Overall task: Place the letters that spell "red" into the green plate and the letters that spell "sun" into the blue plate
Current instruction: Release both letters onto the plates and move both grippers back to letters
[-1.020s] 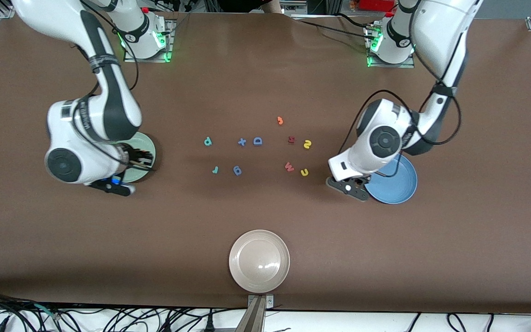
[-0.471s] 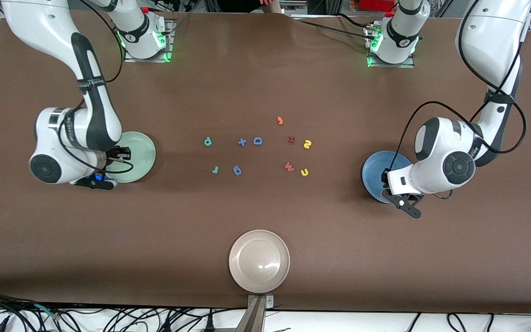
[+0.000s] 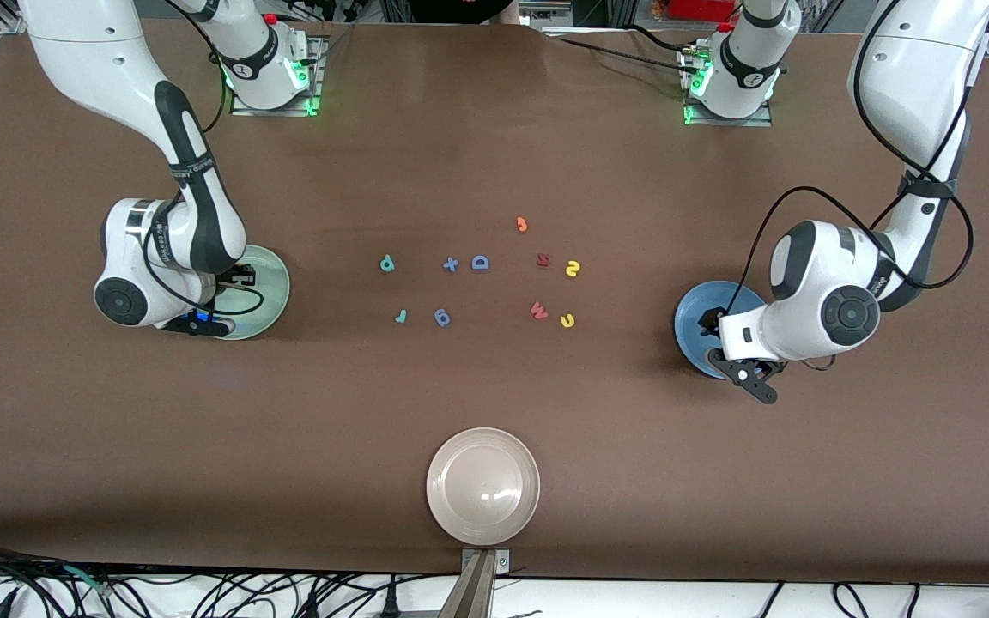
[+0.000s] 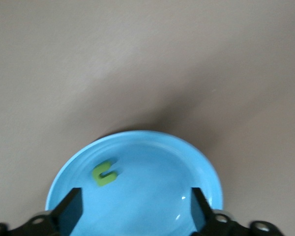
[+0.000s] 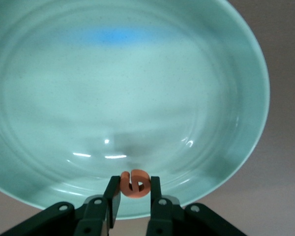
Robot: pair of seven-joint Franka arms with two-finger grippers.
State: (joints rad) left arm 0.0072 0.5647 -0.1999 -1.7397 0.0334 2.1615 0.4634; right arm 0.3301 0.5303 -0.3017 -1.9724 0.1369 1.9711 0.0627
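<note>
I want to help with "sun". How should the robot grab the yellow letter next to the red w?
Probably from straight above, since the yellow letter lies flat on the table. Pinch across its outer edges, crosswise to the line toward the red w, so both fingers clear that close neighbour.

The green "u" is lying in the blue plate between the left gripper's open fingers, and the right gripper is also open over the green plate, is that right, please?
Not quite: the right gripper is shut on the orange "e" over the green plate, as the right wrist view shows. The rest holds: the green "u" lies in the blue plate under the open left gripper.
</note>
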